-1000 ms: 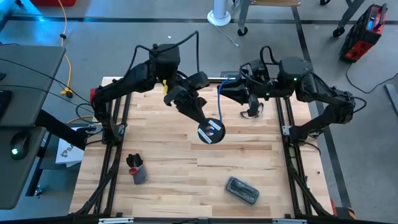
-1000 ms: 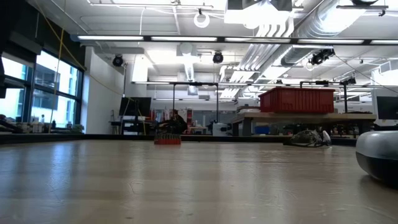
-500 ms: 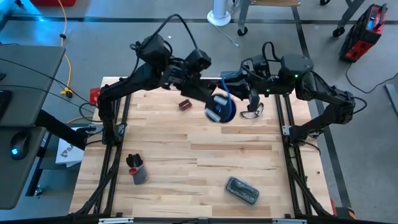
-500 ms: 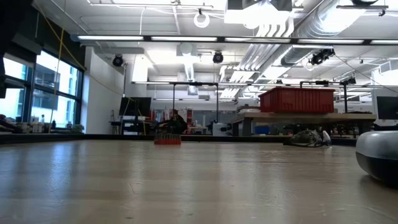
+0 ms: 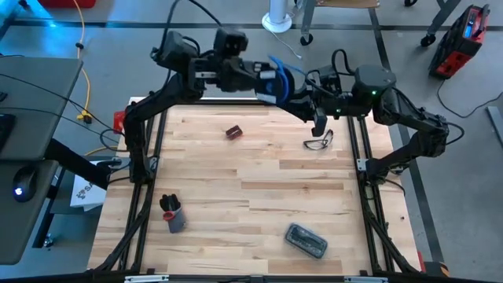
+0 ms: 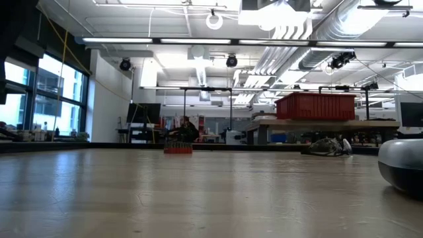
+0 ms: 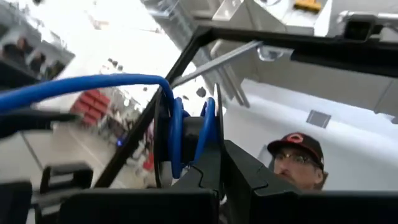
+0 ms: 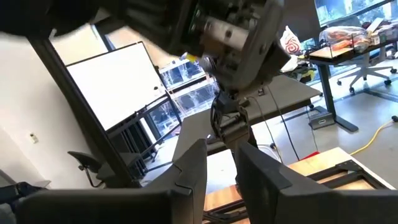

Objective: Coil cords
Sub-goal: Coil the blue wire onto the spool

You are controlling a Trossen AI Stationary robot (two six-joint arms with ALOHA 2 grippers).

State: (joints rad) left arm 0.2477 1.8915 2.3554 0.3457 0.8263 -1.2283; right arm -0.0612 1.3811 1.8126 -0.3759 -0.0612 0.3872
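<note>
Aloft, left end effector point(image 5: 267, 81) clamps round black reel point(image 5: 284, 82), thin blue cord point(image 7: 177, 134) wound; right end effector point(image 5: 302, 106) state unclear.

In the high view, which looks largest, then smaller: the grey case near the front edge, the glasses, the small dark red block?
1. Grey case.
2. Glasses, a little smaller; thin frame, so unsure.
3. Dark red block, clearly smallest.
</note>
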